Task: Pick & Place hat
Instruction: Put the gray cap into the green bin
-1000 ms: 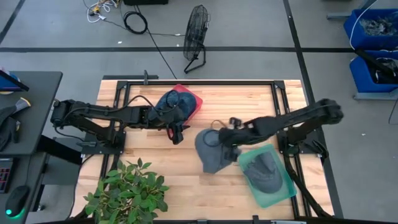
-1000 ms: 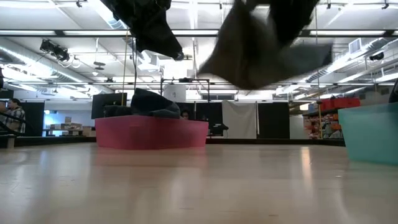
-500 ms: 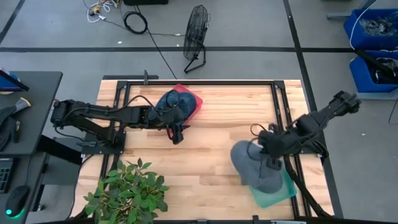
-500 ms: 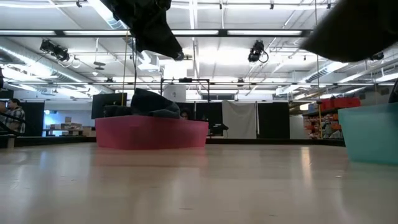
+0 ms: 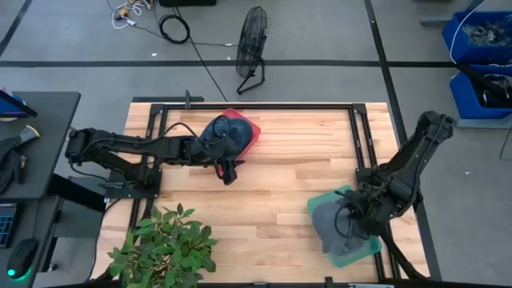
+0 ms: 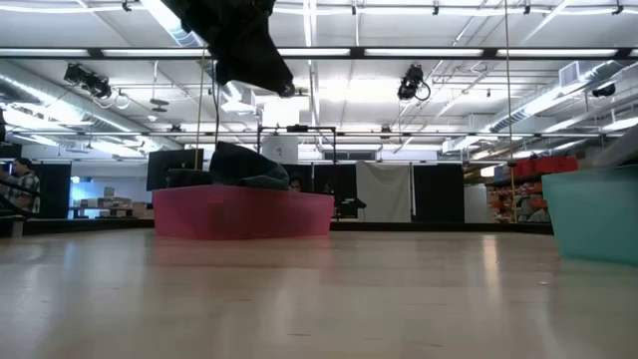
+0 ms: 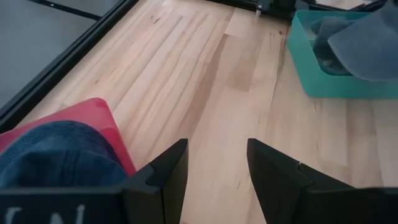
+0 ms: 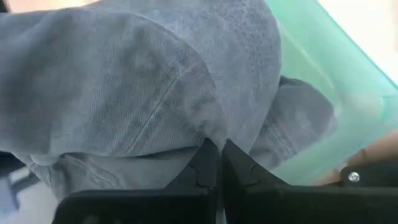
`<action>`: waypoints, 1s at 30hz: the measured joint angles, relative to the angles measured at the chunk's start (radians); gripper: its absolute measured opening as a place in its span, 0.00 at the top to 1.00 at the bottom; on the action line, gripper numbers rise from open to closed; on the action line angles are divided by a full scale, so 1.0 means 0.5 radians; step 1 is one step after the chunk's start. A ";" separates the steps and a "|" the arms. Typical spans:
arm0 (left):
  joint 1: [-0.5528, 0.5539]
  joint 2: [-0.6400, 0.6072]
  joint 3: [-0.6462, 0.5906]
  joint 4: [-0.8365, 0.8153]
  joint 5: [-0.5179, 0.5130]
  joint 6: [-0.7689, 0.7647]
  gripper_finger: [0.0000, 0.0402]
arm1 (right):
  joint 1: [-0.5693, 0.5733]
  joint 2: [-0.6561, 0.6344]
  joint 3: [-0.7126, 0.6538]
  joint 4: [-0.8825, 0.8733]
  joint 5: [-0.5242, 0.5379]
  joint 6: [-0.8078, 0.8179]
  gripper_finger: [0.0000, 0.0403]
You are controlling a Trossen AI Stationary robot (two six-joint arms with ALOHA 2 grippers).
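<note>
High view: a soft grey denim hat (image 5: pixel 330 222) is pinched in the closed right hand (image 5: pixel 350 222) over the teal plastic bin (image 5: pixel 323 201). The left hand (image 7: pixel 216 163) is spread empty beside the red bin (image 5: pixel 251 133) on the wooden counter (image 5: pixel 272 176).

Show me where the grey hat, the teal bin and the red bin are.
grey hat (image 5: pixel 326 221): high view, its crown.
teal bin (image 5: pixel 322 201): high view, its far rim corner.
red bin (image 6: pixel 244 214): low view, its front wall.
</note>
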 joint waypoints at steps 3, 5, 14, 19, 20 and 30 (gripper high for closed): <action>0.000 0.000 0.000 0.021 0.000 -0.004 0.58 | 0.090 0.000 -0.057 -0.008 0.195 0.127 1.00; 0.000 0.000 0.000 0.043 -0.002 -0.003 0.58 | 0.126 0.000 -0.077 -0.030 0.270 0.157 1.00; 0.000 0.000 0.000 0.097 -0.002 -0.003 0.58 | 0.159 0.031 -0.098 -0.237 0.133 0.318 1.00; 0.000 0.000 0.000 0.098 -0.002 0.004 0.58 | 0.157 0.067 -0.274 0.283 -0.029 0.232 0.99; 0.000 0.000 0.000 0.098 -0.003 0.009 0.58 | 0.158 0.077 -0.316 0.374 -0.061 0.249 0.98; 0.000 0.000 0.000 0.099 -0.003 0.013 0.58 | 0.126 0.076 -0.295 0.397 -0.309 0.438 0.75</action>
